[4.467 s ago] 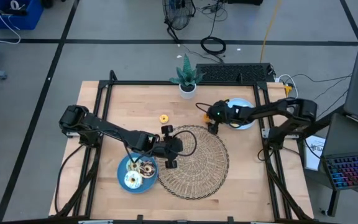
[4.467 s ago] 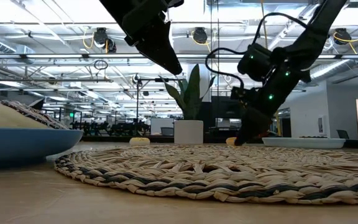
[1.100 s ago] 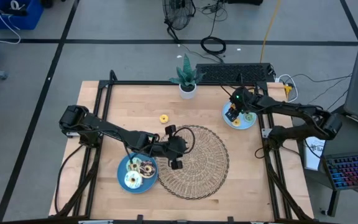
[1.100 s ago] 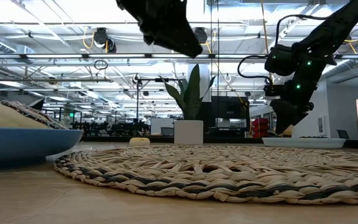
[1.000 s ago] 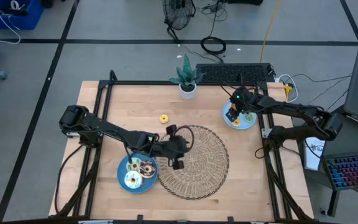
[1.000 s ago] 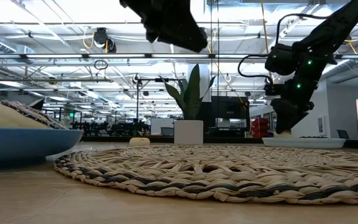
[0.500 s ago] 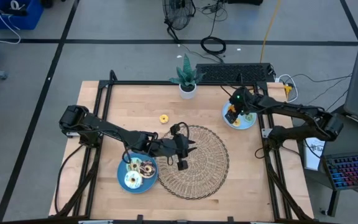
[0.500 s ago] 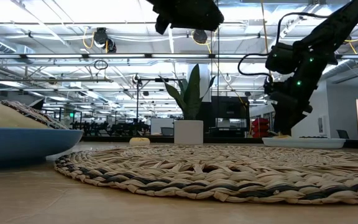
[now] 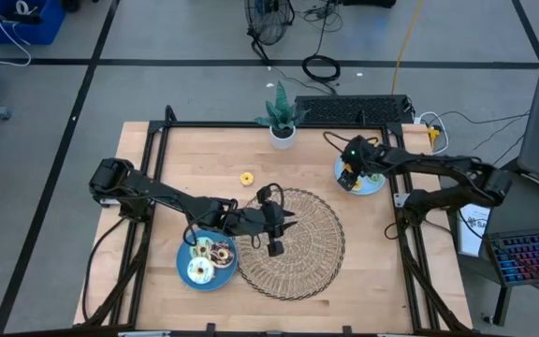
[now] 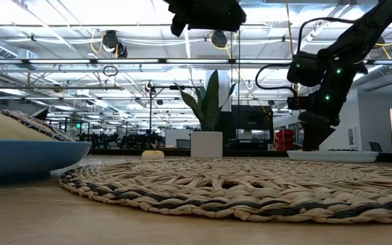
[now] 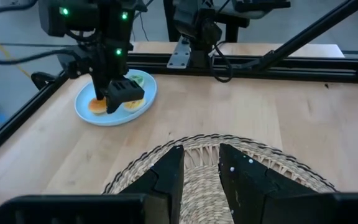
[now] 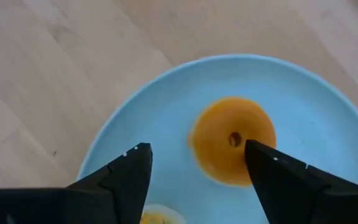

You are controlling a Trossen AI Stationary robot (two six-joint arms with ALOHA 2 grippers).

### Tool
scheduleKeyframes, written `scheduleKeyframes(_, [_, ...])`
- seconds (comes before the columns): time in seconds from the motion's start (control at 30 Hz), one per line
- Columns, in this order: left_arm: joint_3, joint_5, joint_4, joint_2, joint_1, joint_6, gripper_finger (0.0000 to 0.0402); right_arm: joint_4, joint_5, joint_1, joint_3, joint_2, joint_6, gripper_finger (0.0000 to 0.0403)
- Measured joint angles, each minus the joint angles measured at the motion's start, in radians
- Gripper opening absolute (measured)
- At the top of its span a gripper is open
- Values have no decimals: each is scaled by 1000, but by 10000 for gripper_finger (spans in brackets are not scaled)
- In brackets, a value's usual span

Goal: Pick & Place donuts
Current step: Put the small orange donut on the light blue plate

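My right gripper (image 12: 201, 180) hangs open over the far-right blue plate (image 9: 372, 185), fingers pointing down. An orange donut (image 12: 232, 140) lies flat on that plate just beyond and between the fingertips, untouched. A yellow donut (image 11: 132, 104) and a green one (image 11: 137, 79) lie on the same plate. My left gripper (image 11: 201, 177) hovers above the wicker mat (image 9: 312, 248), fingers a little apart with nothing between them. Another yellow donut (image 9: 247, 178) rests on the bare table. Several donuts fill the near-left blue plate (image 9: 183, 264).
A potted plant (image 9: 281, 122) stands at the far edge, mid-table. A black frame (image 9: 251, 124) borders the wooden table. Bare wood lies between the mat and the far-right plate. The low view shows my left gripper (image 10: 206, 17) well above the mat.
My left gripper has tipped its fingers upward, rising a little and shifting slightly toward the table's right over the mat. My right gripper has moved over the far-right plate above the orange donut.
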Motion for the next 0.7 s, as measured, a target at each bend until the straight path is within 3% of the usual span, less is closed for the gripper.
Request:
scheduleKeyframes(0.27, [0,0,0,0,0,0,106,27,9,0,0,19,-6,195])
scheduleKeyframes(0.47, [0,0,0,0,0,0,106,22,100,0,0,18,-21,111])
scheduleKeyframes(0.7, [0,0,0,0,0,0,106,22,105,0,0,18,-61,10])
